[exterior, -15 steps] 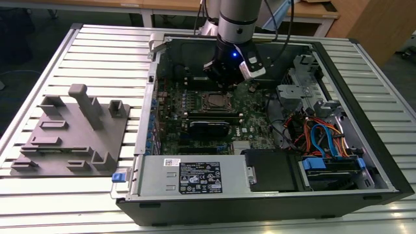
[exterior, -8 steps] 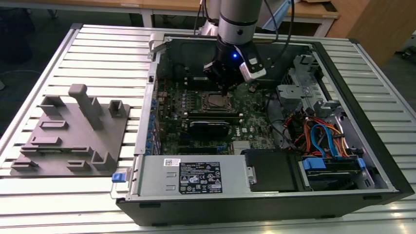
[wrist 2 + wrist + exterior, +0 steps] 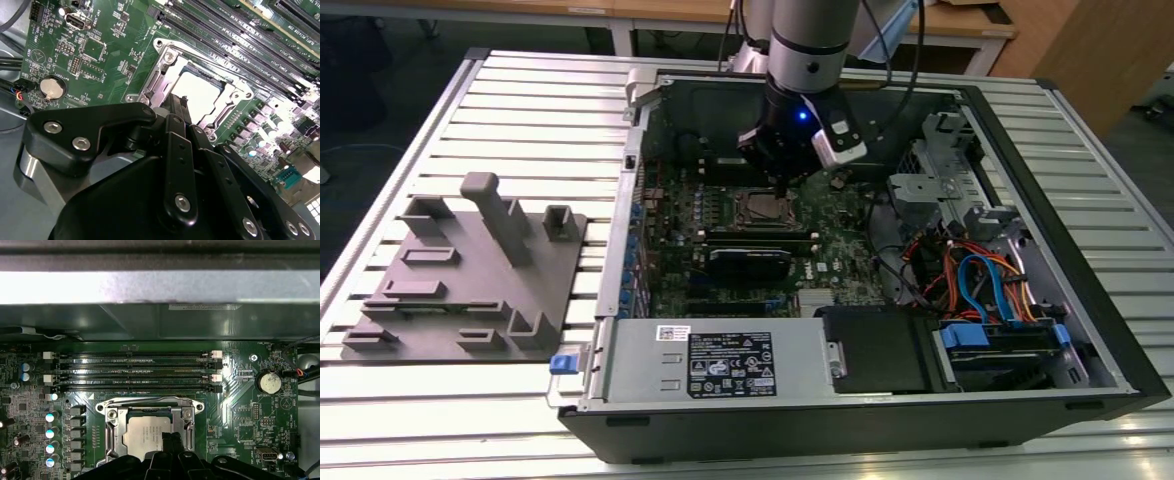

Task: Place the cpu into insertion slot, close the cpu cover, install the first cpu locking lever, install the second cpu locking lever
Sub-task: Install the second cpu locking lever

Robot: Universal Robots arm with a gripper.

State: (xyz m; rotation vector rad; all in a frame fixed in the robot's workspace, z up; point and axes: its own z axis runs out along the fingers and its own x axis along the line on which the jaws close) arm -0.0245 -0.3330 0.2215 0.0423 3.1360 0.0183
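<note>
The cpu (image 3: 145,437) lies flat in the insertion slot (image 3: 759,207) on the green board, its dull silver top (image 3: 200,95) showing through a square window. The cpu cover (image 3: 113,426) is a silvery frame plate lying down around the chip; its edge (image 3: 162,75) also shows in the second wrist view. A thin metal lever (image 3: 150,400) runs along one side of the socket. My gripper (image 3: 172,441) hangs right over one edge of the cpu, its black fingers (image 3: 176,112) pressed together and shut, with nothing seen between them. In the exterior view my gripper (image 3: 779,184) is inside the open computer case.
Long black memory slots (image 3: 135,372) run beside the socket. A coin battery (image 3: 270,382) sits on the board. The case walls (image 3: 1067,200), the drive bay with blue cables (image 3: 987,290) and the power supply (image 3: 707,360) close the space in. A grey fixture block (image 3: 467,275) lies at the exterior view's left.
</note>
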